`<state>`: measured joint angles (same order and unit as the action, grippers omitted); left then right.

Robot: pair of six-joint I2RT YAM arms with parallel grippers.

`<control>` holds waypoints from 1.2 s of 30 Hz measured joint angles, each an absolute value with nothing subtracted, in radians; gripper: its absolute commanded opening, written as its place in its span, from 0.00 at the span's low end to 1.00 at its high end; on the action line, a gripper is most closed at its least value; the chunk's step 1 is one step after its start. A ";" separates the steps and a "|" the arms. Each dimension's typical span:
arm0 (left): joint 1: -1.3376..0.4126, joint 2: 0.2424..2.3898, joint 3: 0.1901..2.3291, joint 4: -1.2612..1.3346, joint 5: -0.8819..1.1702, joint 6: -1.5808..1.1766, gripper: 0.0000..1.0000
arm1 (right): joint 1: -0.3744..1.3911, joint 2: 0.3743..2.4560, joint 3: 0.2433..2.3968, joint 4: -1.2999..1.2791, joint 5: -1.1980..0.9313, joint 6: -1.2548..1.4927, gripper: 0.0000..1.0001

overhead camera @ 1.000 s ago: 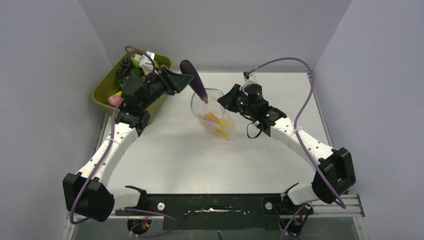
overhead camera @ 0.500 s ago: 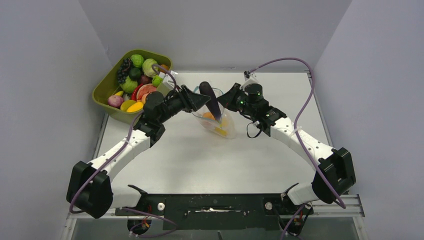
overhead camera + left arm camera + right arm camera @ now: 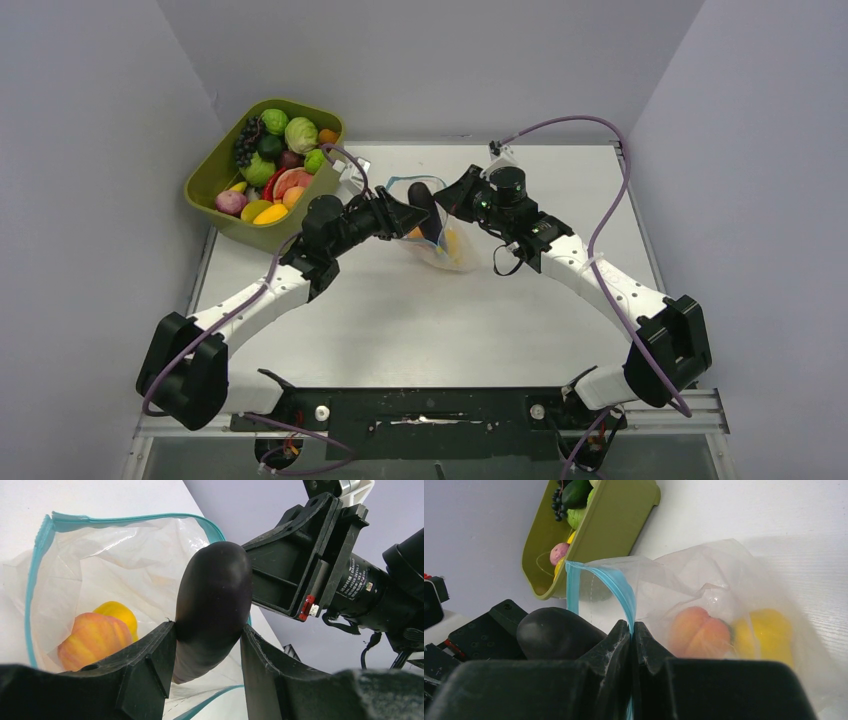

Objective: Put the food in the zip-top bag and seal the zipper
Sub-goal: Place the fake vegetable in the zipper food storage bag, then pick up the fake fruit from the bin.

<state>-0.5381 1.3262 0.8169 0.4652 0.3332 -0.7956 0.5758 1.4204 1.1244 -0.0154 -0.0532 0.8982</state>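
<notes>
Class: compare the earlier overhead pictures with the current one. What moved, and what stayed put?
The left gripper, shut on the eggplant, swung right from over the tub and came down, pushing the eggplant into the open mouth of the zip-top bag. The right gripper stayed pinched on the zipper; the tub did not move.

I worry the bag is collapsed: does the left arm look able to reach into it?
Probably yes: the right end effector pinches the zipper, holding the bag open, the eggplant at its mouth.
</notes>
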 measured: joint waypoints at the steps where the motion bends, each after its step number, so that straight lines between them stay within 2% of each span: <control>1: -0.538 1.326 0.817 0.462 0.332 -0.791 0.49 | 0.576 1.420 1.124 -0.015 -0.053 0.898 0.00; 4: -0.538 1.326 0.822 0.435 0.328 -0.769 0.58 | 0.575 1.420 1.124 -0.015 -0.052 0.897 0.00; 9: -0.538 1.326 0.887 0.319 0.315 -0.717 0.63 | 0.569 1.418 1.124 -0.016 -0.052 0.894 0.00; 16: -0.538 1.309 0.962 0.158 0.263 -0.641 0.63 | 0.561 1.403 1.111 -0.016 -0.052 0.888 0.00; 24: -0.538 1.285 1.054 -0.096 0.093 -0.537 0.62 | 0.550 1.370 1.110 -0.018 -0.051 0.869 0.00; 30: -0.538 1.275 1.061 -0.186 0.018 -0.500 0.62 | 0.549 1.348 1.097 -0.017 -0.044 0.865 0.00; 36: -0.538 1.275 1.064 -0.232 0.025 -0.492 0.61 | 0.546 1.348 1.095 -0.027 -0.036 0.842 0.00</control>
<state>-0.5377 1.2755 1.0637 -0.2321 0.0254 -0.4923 0.5465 1.3483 1.0950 -0.0269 -0.0357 0.8425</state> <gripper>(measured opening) 0.608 0.040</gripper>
